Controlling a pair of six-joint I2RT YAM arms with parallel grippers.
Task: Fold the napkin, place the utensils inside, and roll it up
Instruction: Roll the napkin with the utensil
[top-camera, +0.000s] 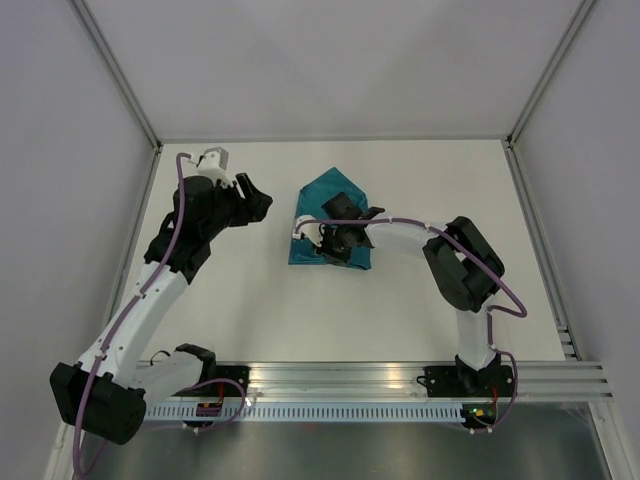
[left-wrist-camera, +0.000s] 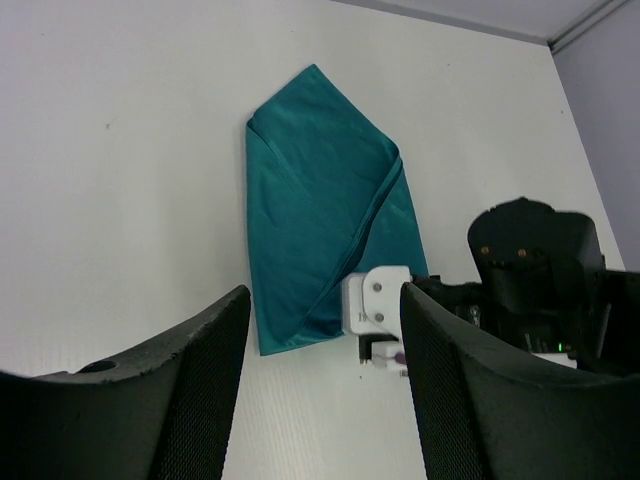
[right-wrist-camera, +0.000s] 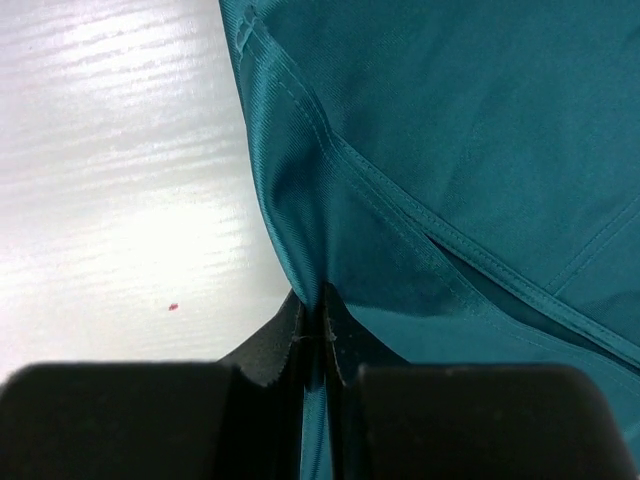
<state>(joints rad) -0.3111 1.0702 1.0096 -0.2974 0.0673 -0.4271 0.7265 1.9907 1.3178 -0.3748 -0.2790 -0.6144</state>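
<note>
One view, the right wrist's, is showing the right gripper (right-wrist-camera: 318, 335) pinching the napkin (right-wrist-camera: 450, 150). The left gripper (left-wrist-camera: 322, 300) is hovering left of it, jaws apart.

napkin (right-wrist-camera: 450, 150): soft teal cloth, fine weave, faint sheen, stitched hems
table (right-wrist-camera: 110, 150): white, smooth, faintly streaked grain, soft glare
left gripper (left-wrist-camera: 325, 295): black fingers, matt, finely pebbled
right gripper (right-wrist-camera: 318, 330): black pads, matt, smooth
rail (top-camera: 400, 377): bare metal, dull shine, across the lower frame
</note>
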